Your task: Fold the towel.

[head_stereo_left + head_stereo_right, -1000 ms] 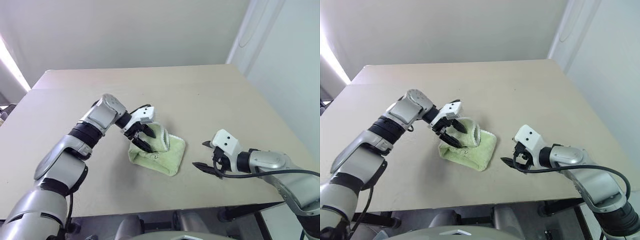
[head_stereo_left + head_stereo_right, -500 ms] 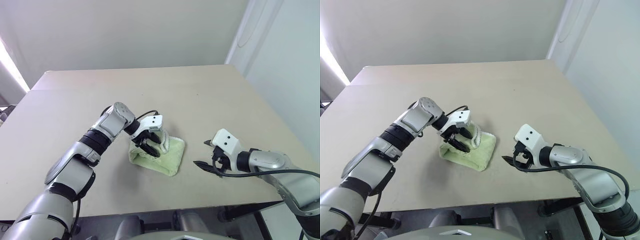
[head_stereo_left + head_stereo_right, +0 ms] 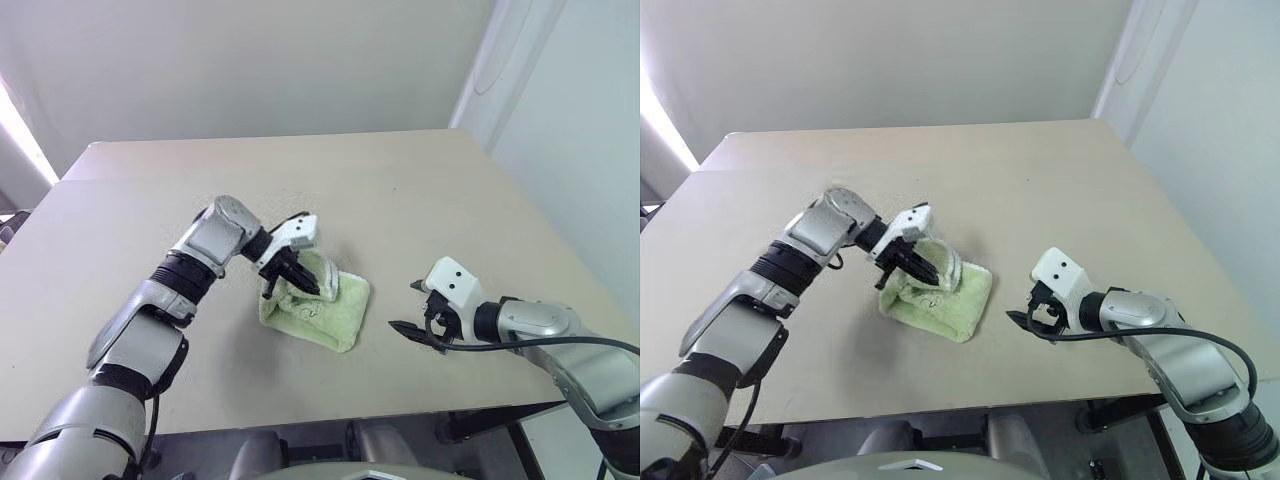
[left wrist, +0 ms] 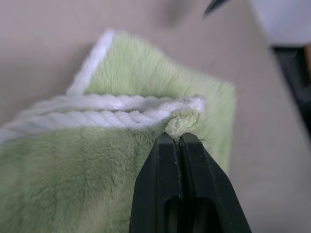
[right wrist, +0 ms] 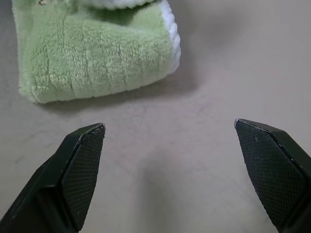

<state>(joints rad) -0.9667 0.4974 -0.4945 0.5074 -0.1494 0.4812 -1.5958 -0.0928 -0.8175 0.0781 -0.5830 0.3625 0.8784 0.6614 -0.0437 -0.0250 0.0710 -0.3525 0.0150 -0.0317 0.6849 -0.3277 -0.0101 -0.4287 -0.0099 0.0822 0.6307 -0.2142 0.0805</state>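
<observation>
A plain beige table (image 3: 420, 190) stands against a pale wall. The towel (image 3: 318, 306), light green with white stitched edging, lies bunched in a folded heap near the table's middle. The left gripper (image 3: 297, 277) reaches down onto the towel's upper fold; its two black fingers (image 4: 170, 194) are pressed together, pinching a small tuft of cloth beside the white edging. The right gripper (image 3: 413, 308) hovers just above the bare tabletop near the towel's right side, apart from it, its fingers (image 5: 80, 167) spread wide and holding nothing.
</observation>
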